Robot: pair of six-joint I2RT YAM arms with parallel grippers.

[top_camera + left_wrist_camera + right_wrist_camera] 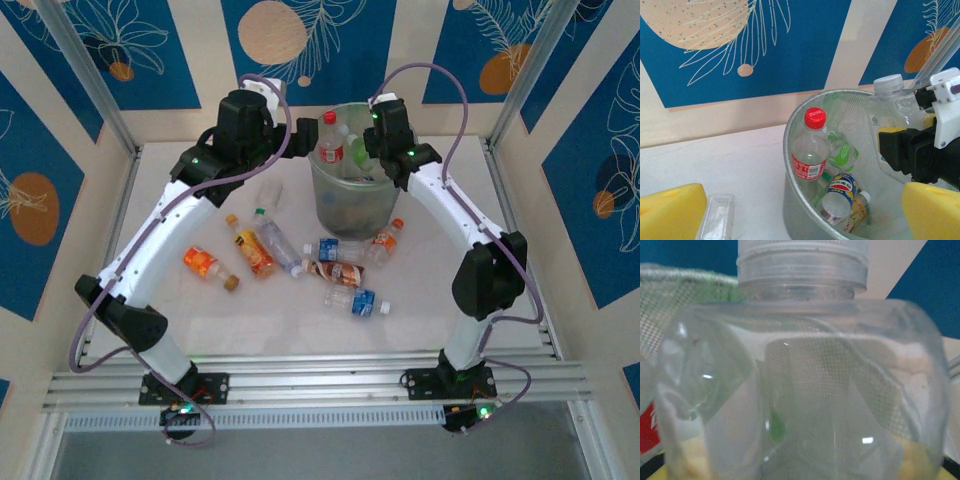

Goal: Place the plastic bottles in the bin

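White surface [270,325]: bin [345,205] at 12 o'clock, loose plastic bottles [340,272] at its 6, several more inside. I see right hand [372,150] clamped on clear bottle [800,390] at rim's 3; left hand [300,127] apart at 9.

White table [290,325] boxed in by patterned walls, soft even light.
Far wall [190,60], left wall [45,130] and right wall [590,150] are blue panels split by cream stripes, with white line-drawn leaves and peach or orange discs (biggest disc [272,32] at far centre). Two aluminium posts, left post [85,75] and right post [530,70], slant down to the table's far corners. A ribbed aluminium rail [320,385] runs along the near edge; a plain grey strip [320,450] lies nearer still. The tabletop is matt and faintly marbled.
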